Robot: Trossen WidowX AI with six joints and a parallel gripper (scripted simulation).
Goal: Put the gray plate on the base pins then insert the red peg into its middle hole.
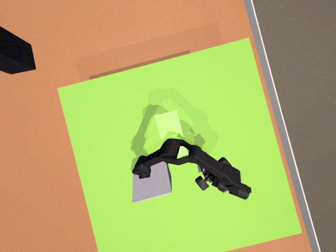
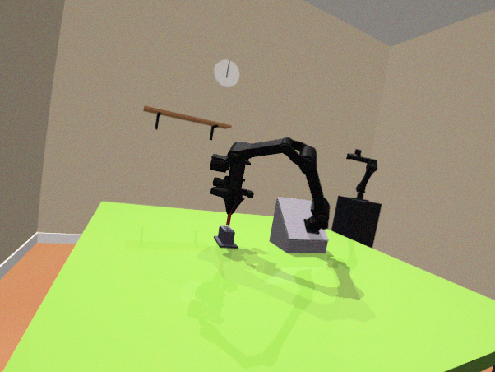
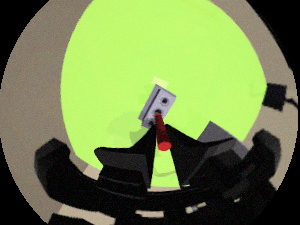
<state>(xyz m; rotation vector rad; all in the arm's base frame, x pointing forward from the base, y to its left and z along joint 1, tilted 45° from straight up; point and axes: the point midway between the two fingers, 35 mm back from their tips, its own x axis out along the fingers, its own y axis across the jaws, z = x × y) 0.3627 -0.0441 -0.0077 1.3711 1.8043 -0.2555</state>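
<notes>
While the arm (image 1: 215, 163) (image 2: 263, 149) is reaching out from its sloped pedestal (image 1: 152, 188) (image 2: 284, 230) (image 3: 212, 132), the top view is showing its wrist covering most of the work on the counter (image 1: 97, 117) (image 2: 123, 288) (image 3: 115, 54); the grip itself is not showing clearly there.

In the exterior view, the fingers (image 2: 229, 211) are grasping the red peg (image 2: 228, 219) (image 3: 161, 134), which is pointing down, slightly tilted, its lower end just above the base (image 2: 224, 245) (image 3: 148, 105). Gripping high is probably keeping that end free for insertion.

In the wrist view, the gray plate (image 2: 225, 227) (image 3: 167, 95) is apparently lying flat on the base, which is likely holding it steady on the pins. The peg is overlapping the middle hole from this angle; whether it is entering, I cannot tell. Alignment is probably mattering most now, since a tilted peg could be catching the rim.
</notes>
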